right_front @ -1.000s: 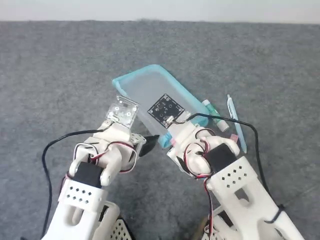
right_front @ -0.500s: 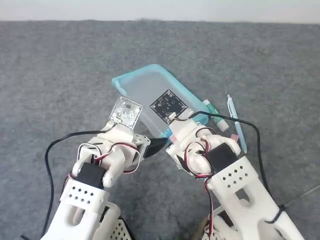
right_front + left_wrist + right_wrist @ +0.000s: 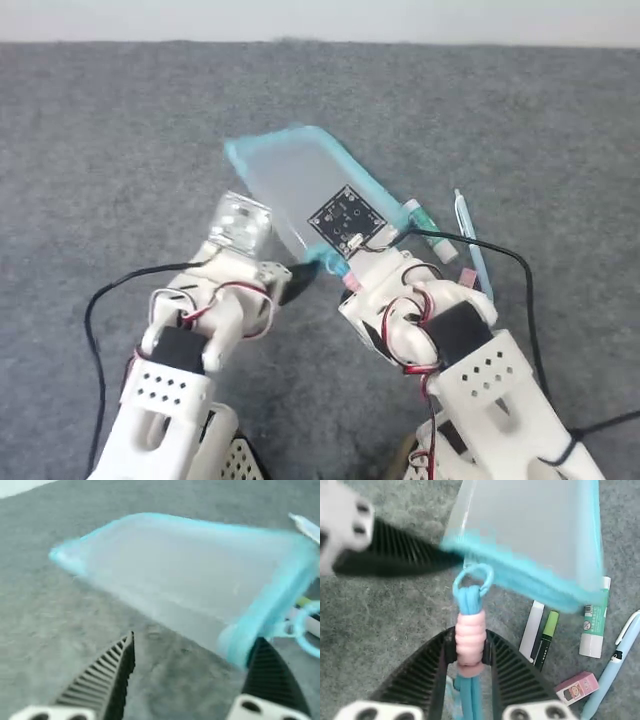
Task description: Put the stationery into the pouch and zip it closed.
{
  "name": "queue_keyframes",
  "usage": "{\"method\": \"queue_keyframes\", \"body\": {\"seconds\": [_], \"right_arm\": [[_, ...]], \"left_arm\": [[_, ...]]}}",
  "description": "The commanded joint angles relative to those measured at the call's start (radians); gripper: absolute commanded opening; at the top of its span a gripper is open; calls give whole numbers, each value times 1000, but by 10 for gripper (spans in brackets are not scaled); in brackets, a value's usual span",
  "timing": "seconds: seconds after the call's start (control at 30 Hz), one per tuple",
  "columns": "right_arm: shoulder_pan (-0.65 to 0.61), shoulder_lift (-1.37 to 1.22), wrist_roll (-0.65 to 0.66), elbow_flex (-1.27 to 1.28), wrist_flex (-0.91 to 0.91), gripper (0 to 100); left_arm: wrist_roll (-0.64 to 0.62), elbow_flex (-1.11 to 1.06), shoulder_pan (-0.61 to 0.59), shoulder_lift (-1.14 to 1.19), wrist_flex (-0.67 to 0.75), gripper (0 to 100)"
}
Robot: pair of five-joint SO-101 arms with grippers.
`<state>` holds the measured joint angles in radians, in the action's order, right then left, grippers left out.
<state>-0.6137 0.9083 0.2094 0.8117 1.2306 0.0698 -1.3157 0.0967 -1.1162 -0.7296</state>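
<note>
Teal-trimmed pouch (image 3: 290, 180); stationery (image 3: 592, 630) beside — outside.

The work surface was a grey covering (image 3: 120, 120) with a short, felt-like, mottled texture. It extended across the full width of the high view, from the near edge to the far edge, and lay flat. A pale band (image 3: 320, 18) bordered the covering along its far side, and the boundary between the two ran as a straight, nearly horizontal line. Both wrist views showed the same grey texture as the ground. In the left wrist view, a pale patch (image 3: 15, 485) met the covering along a slanted boundary.
</note>
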Motion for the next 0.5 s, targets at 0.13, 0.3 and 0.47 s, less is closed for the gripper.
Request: {"method": "queue_keyframes", "body": {"seconds": [0.13,0.3,0.47], "right_arm": [[-2,39,61,17,5,6],[-1,39,81,97,-13,6],[54,39,104,141,-38,6]], "left_arm": [[-35,18,-114,-23,54,333],[-68,27,-115,-23,54,333],[-83,28,-166,-23,55,333]]}}
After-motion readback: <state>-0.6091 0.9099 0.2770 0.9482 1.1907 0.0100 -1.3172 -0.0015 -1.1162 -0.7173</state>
